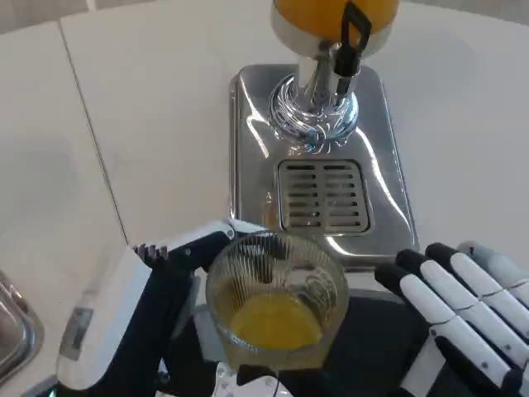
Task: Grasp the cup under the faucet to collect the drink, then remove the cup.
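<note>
- Left hand (165,273): wrapped against the near-left side of the cup, holding it; only the white back and dark fingers show, so how far the fingers reach round the far wall cannot be told.
- Right hand (463,306): fingers straight and spread, holding nothing, lying just beside the cup on its right, apart from it.
- Cup (277,302): clear ribbed tumbler, upright, near the lower edge of the view, in front of the dispenser base and off the grille, well short of the faucet.
- Contents: orange drink (273,322) pooled at the bottom, a low fill.
- Handling, as judged: rigid wall, probably glass or hard plastic, so breakable if knocked; ribs give purchase; light to moderate with this fill; liquid will slosh, so keep it level. Best taken round the mid-wall, clear of the rim.
- Drip grille (324,196): slotted, set in the polished steel base (248,157).
- Faucet (351,41): black lever on a chrome column, under the orange-filled tank (310,15).
- White table (149,107): carries the dispenser.
</note>
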`<action>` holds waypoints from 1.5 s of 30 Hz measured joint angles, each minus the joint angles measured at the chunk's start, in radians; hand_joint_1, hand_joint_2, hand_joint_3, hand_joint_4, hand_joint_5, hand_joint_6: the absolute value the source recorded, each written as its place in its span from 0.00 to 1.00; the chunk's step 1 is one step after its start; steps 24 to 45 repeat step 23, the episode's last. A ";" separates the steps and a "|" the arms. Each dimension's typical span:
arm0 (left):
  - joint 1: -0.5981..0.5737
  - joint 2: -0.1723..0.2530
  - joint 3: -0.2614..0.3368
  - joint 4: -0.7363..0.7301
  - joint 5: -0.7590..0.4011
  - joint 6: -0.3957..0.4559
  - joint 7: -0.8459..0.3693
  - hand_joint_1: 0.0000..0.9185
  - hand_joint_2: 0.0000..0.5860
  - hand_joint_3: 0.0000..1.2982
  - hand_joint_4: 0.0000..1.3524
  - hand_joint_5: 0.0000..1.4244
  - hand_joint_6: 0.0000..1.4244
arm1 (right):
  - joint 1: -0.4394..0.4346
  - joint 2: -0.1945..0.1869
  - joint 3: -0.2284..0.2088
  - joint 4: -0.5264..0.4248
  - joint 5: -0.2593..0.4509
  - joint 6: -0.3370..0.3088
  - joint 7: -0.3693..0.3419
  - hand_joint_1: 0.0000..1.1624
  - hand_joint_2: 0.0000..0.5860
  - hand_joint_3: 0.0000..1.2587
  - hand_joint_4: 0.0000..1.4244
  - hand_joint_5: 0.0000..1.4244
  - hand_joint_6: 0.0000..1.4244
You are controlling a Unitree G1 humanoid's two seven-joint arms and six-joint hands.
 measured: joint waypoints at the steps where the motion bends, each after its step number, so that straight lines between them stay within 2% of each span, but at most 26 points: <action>1: 0.000 -0.004 -0.001 0.000 0.000 -0.004 0.000 0.78 0.00 0.81 0.85 0.90 1.00 | -0.003 0.000 0.004 0.000 0.000 0.001 0.004 0.00 0.95 0.00 0.00 0.00 0.00; 7: -0.008 -0.015 -0.002 0.000 -0.005 -0.016 -0.003 0.78 0.00 0.81 0.85 0.90 1.00 | -0.048 -0.002 0.028 -0.021 -0.003 0.035 0.040 0.00 0.95 0.00 0.00 0.00 0.00; 12: -0.007 -0.018 -0.008 0.000 -0.006 -0.016 -0.010 0.78 0.00 0.81 0.85 0.90 1.00 | -0.038 0.014 0.050 -0.022 -0.036 0.035 0.044 0.00 0.96 0.00 0.00 0.00 0.00; 18: -0.006 -0.021 -0.009 0.000 -0.006 -0.017 -0.012 0.78 0.00 0.81 0.85 0.90 1.00 | -0.023 0.033 0.073 -0.041 -0.041 0.028 0.044 0.00 0.96 0.00 0.00 0.00 0.00; 23: -0.002 -0.032 -0.010 0.000 -0.006 -0.016 -0.017 0.78 0.00 0.81 0.85 0.90 1.00 | -0.018 0.035 0.072 -0.043 -0.040 0.034 0.044 0.00 0.96 0.00 0.00 0.00 0.00; 45: -0.002 -0.032 -0.010 0.000 -0.006 -0.016 -0.017 0.78 0.00 0.81 0.85 0.90 1.00 | -0.018 0.035 0.072 -0.043 -0.040 0.034 0.044 0.00 0.96 0.00 0.00 0.00 0.00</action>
